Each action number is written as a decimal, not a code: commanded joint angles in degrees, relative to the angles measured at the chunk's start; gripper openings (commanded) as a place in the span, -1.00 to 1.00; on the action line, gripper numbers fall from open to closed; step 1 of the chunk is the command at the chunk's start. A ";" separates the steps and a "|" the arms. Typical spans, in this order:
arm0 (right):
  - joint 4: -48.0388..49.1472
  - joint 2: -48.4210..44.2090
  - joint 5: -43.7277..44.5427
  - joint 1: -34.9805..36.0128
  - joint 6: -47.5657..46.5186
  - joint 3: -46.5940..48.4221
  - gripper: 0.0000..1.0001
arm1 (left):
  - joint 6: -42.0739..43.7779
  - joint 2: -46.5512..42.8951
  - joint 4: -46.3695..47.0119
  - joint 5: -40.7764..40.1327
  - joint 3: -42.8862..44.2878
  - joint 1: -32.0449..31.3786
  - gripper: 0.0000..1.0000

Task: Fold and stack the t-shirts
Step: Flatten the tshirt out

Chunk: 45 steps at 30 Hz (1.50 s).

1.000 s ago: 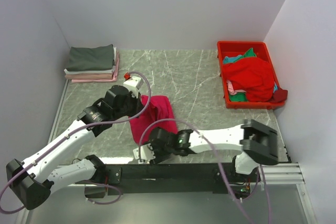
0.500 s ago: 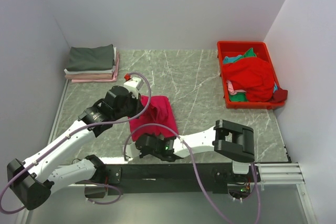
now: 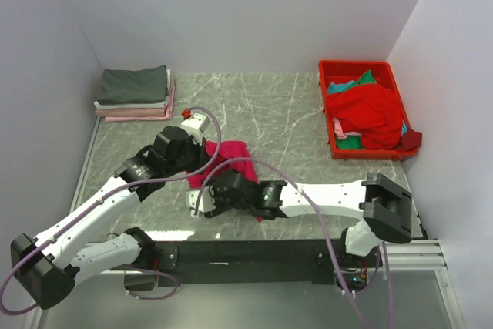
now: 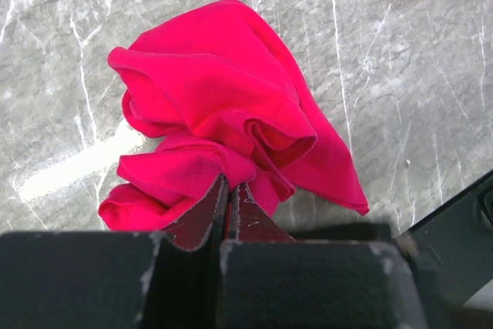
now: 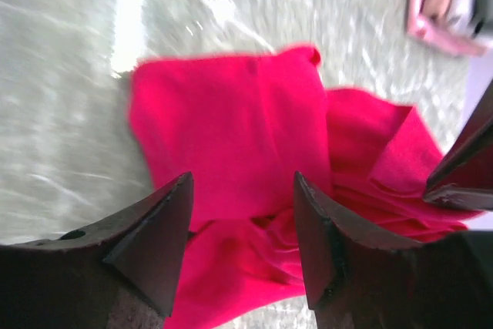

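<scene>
Left claw (image 4: 229,199): fingers pressed together, pinching a bunched fold of the crimson-pink soft cloth t-shirt (image 4: 223,105) at its far-left part. The wrist view shows cloth gathered tightly against the fingertips.

Right claw (image 5: 243,244): fingers spread, with the t-shirt under the gap between them. Whether they touch the cloth cannot be told. In the overhead view this claw (image 3: 202,199) sits at the near-left side of the garment, just beside the left claw (image 3: 202,166).

The crimson-pink t-shirt (image 3: 231,156) hangs crumpled, not folded, from the left claw over the grey marbled counter (image 3: 285,113), left of centre and toward the near edge. It is partly covered by both arms.

Far-left corner of the counter: a stack of folded shirts (image 3: 135,98), a dark grey one on top, white beneath, pale pink at the bottom. The stack is well apart from the crumpled garment.

Far-right side: a rigid red plastic bin (image 3: 358,63) holds loose garments, a red shirt (image 3: 373,113) heaped over teal-green cloth (image 3: 343,86). Dark red cloth hangs over its near-right corner.
</scene>
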 commanded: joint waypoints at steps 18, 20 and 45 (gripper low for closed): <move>2.02 8.11 -2.56 -4.84 -4.48 4.22 -0.86 | 0.90 -1.12 2.46 1.85 1.77 0.29 -0.99; -0.16 3.81 -5.45 -5.28 -3.78 2.90 -1.00 | 0.99 -1.30 2.02 1.24 2.03 0.38 -0.99; -22.95 -34.00 -7.94 -41.13 -0.44 10.45 -1.00 | 14.78 4.94 4.04 -19.86 36.39 13.02 -0.99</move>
